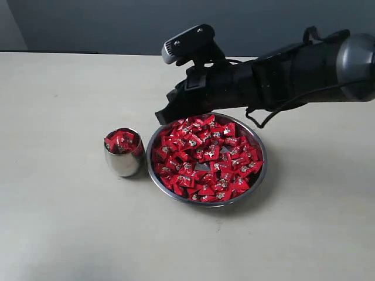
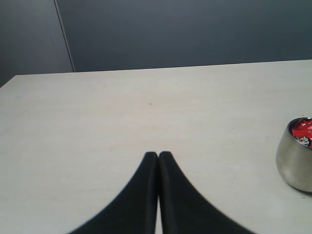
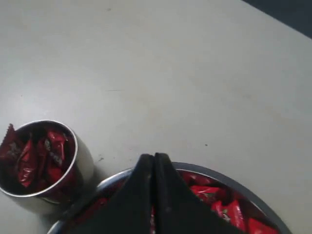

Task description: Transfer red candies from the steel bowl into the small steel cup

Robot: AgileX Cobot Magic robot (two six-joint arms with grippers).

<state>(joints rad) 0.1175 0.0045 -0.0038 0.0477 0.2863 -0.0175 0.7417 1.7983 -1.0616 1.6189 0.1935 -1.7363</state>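
The steel bowl (image 1: pixel 265 164) sits right of centre, piled with red candies (image 1: pixel 205 158). The small steel cup (image 1: pixel 124 161) stands just left of it, filled to the brim with red candies (image 1: pixel 122 141). My right gripper (image 1: pixel 161 117) hangs over the bowl's far left rim, jaws pressed together with no candy visible between them. The right wrist view shows its shut tips (image 3: pixel 154 157) above the bowl rim (image 3: pixel 229 180), with the cup (image 3: pixel 83 168) close by. My left gripper (image 2: pixel 158 155) is shut and empty over bare table, the cup (image 2: pixel 292 165) off to one side.
The pale table (image 1: pixel 58 234) stretches around the bowl and cup. A dark wall (image 1: pixel 88 23) rises behind the table's far edge. My right arm (image 1: pixel 293 73) reaches in from the right, above the bowl's far side.
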